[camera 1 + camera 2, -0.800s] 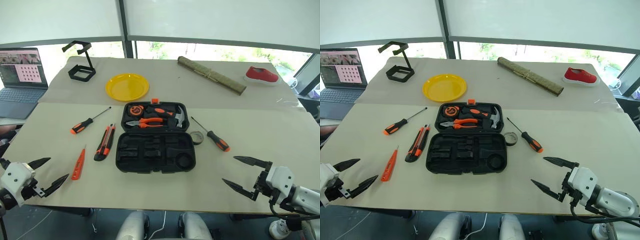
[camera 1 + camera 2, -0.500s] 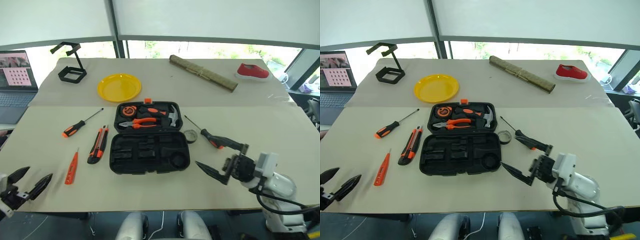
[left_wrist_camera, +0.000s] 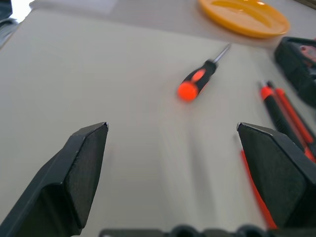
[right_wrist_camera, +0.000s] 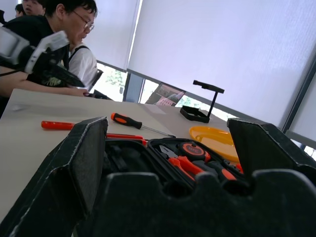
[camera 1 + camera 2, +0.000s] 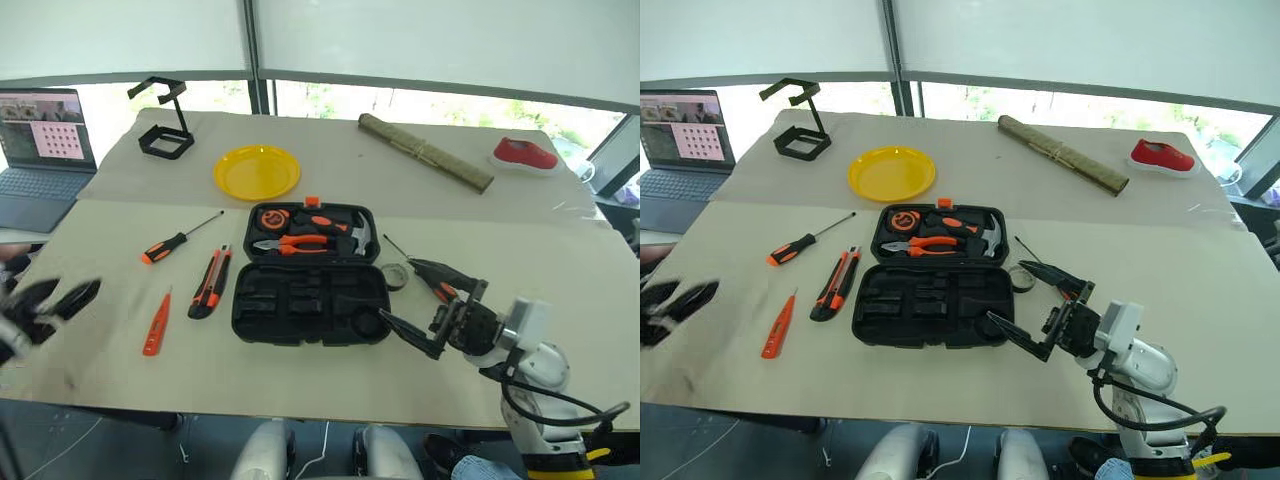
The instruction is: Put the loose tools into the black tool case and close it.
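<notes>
table [image 5: 300, 370] | right fingers [image 5: 400, 331] wide by black tool case [image 5: 310, 302]; left fingers [image 5: 80, 294] wide, left edge

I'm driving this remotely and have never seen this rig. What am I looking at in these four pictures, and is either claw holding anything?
Two pictures come from the humanoid robot's head, looking down over a table. The other two come from cameras on its wrists, looking out between each claw's two black fingers.

The left gripper hovers at the table's left edge, the right gripper by the right end of the black tool case. Both are open and empty.

The case lies open. Left of it are a screwdriver, a utility knife and a tester pen. Right of it are a tape roll and a second screwdriver. Behind are a yellow plate, a wire stand, a laptop, a bamboo roll and a red shoe.
</notes>
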Controlling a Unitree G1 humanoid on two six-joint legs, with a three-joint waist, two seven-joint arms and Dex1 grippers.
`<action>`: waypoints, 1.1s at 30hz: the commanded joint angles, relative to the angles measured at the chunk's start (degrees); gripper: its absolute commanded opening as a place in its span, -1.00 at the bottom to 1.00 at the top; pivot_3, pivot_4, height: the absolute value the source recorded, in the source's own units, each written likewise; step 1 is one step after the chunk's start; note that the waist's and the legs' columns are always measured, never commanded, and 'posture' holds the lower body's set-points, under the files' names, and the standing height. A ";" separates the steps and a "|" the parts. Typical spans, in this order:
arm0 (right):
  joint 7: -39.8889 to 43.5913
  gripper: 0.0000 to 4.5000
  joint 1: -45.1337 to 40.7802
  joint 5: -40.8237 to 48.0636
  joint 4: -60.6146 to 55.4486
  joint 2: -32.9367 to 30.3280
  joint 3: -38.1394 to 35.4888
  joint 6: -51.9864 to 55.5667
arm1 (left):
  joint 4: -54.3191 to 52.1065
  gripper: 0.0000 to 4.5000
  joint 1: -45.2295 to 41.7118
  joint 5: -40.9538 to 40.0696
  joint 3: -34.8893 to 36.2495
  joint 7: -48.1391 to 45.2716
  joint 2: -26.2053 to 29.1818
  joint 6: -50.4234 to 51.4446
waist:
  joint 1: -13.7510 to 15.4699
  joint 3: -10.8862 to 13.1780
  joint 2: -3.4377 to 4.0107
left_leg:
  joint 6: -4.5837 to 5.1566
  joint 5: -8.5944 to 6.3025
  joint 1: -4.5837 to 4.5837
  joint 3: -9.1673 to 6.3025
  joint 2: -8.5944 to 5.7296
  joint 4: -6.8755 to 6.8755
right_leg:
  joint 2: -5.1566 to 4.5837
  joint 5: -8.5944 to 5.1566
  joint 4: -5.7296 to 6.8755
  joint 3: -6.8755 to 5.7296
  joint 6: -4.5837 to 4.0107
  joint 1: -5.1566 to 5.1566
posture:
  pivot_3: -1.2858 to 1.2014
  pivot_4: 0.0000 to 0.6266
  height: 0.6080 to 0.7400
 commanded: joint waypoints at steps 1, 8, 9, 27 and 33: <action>0.31 0.99 0.10 -0.25 -0.35 -0.09 -0.69 -2.25 | 9.76 1.00 -11.44 8.56 -12.08 -2.18 3.39 0.59 | -0.46 0.03 0.06 | -0.03 0.02 -0.01 0.01 -0.01 -0.01 | 0.03 0.00 0.04 0.00 0.00 -0.03 | 0.03 -0.52 1.00; -0.86 0.99 1.64 -1.12 -0.51 -0.66 -2.39 -3.82 | 37.25 1.00 -35.92 22.82 -26.76 -5.96 0.03 -8.34 | -2.59 0.06 0.03 | -0.10 0.06 -0.13 0.24 0.04 -0.09 | 0.28 0.05 0.25 0.15 -0.09 -0.13 | 0.03 -0.52 1.00; -1.09 0.99 1.99 -1.25 -0.67 -0.75 -2.64 -3.92 | 40.08 1.00 -37.88 23.98 -27.60 -6.70 -0.68 -9.78 | -2.67 0.06 0.02 | -0.09 0.06 -0.14 0.25 0.03 -0.09 | 0.28 0.05 0.24 0.16 -0.08 -0.13 | 0.03 -0.52 1.00; -3.74 1.00 8.96 -0.80 -5.20 -5.30 -6.28 -1.32 | 43.83 -0.60 -42.87 22.12 -21.23 -24.80 -3.29 -36.69 | -2.20 0.15 -0.14 | -0.07 0.04 -0.27 0.33 0.09 0.01 | 0.12 0.06 0.22 0.25 -0.04 -0.19 | 0.03 -0.52 1.00; -3.39 1.00 10.17 2.54 -5.65 -11.17 -10.20 4.42 | 11.12 -0.60 -34.08 20.28 -31.12 -40.26 -1.40 -25.82 | -1.52 0.15 -0.11 | 0.12 -0.06 -0.38 0.41 0.03 0.11 | -0.03 0.17 0.07 0.38 0.13 -0.13 | 0.03 -0.52 1.00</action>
